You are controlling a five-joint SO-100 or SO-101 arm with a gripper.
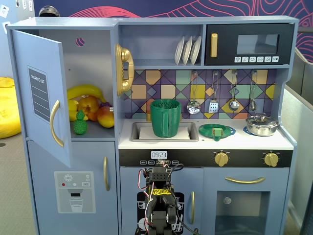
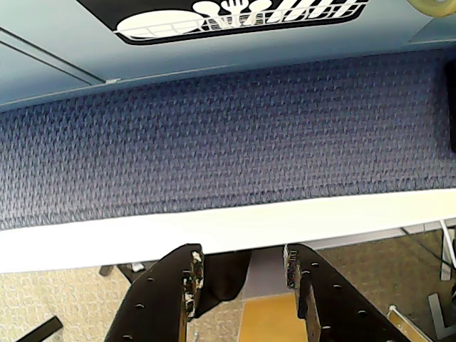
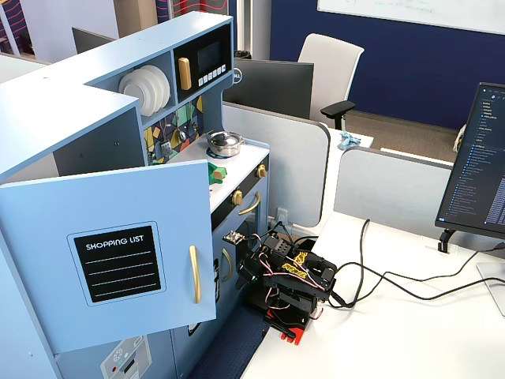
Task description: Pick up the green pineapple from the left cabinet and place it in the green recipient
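The green pineapple (image 1: 80, 123) stands at the front of the shelf in the left cabinet (image 1: 90, 83), whose door (image 1: 43, 95) is swung wide open. The door (image 3: 110, 253) hides the pineapple in the fixed view from the side. The green recipient (image 1: 166, 118) stands upright in the sink. My arm (image 1: 159, 205) is folded low in front of the kitchen, far below both; it also shows from the side (image 3: 288, 276) on the white table. In the wrist view my gripper (image 2: 241, 262) points down over the table edge, open and empty.
A yellow banana (image 1: 85, 91) and orange-red fruits (image 1: 105, 116) lie right behind the pineapple. A gold phone (image 1: 123, 68) hangs on the cabinet's right wall. A flat green dish (image 1: 216, 130) and a steel pot (image 1: 260, 125) sit right of the sink. Cables (image 3: 379, 276) trail across the table.
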